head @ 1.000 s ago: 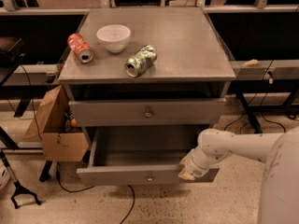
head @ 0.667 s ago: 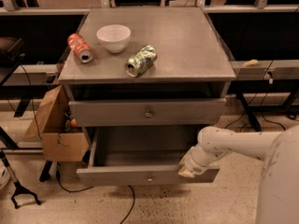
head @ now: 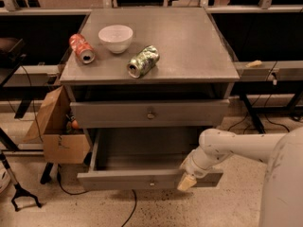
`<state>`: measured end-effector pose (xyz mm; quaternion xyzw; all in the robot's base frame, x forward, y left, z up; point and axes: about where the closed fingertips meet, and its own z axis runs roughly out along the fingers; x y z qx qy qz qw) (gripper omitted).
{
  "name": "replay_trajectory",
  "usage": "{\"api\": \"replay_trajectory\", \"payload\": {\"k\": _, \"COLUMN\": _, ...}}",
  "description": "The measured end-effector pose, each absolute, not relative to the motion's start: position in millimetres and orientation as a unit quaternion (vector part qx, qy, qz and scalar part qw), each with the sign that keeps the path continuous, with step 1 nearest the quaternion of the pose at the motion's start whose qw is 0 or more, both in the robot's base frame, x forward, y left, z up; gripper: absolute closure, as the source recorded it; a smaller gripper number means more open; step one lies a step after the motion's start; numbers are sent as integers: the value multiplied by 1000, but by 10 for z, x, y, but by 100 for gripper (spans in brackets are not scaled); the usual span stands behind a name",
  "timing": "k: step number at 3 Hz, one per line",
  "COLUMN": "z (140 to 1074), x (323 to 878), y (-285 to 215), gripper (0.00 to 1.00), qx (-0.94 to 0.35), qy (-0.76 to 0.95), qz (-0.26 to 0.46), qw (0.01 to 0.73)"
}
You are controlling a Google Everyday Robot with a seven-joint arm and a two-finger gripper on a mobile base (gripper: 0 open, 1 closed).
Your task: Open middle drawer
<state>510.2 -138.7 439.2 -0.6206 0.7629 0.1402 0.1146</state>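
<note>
1. The middle drawer of the grey cabinet stands pulled out far toward the camera, and its inside looks bare.
2. Its flat front panel carries one small round knob in the centre.
3. The gripper is low at the right part of this front panel, to the right of the knob. Its beige tip lies over the panel's edge.
4. The gripper is open, but I cannot tell if it grips the panel.
5. The white arm comes in from the right side and bends down to the drawer.
6. The drawer above is almost closed and has its own centre knob.
7. On the cabinet top, a white bowl stands upright. A red can lies on its side just to the left of it, and a green can lies on its side near the front.
8. A cardboard box stands on the floor beside the cabinet's left side.
</note>
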Motion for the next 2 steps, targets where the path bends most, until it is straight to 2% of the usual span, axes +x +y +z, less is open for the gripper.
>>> {"api": "replay_trajectory", "payload": {"k": 1, "z": 4393, "x": 5065, "y": -1332, "gripper": 0, "qx": -624, "qy": 759, "qz": 145, "qw": 114}}
{"api": "replay_trajectory", "payload": {"k": 2, "z": 4112, "x": 4833, "y": -889, "gripper": 0, "qx": -645, "qy": 733, "qz": 183, "qw": 114}}
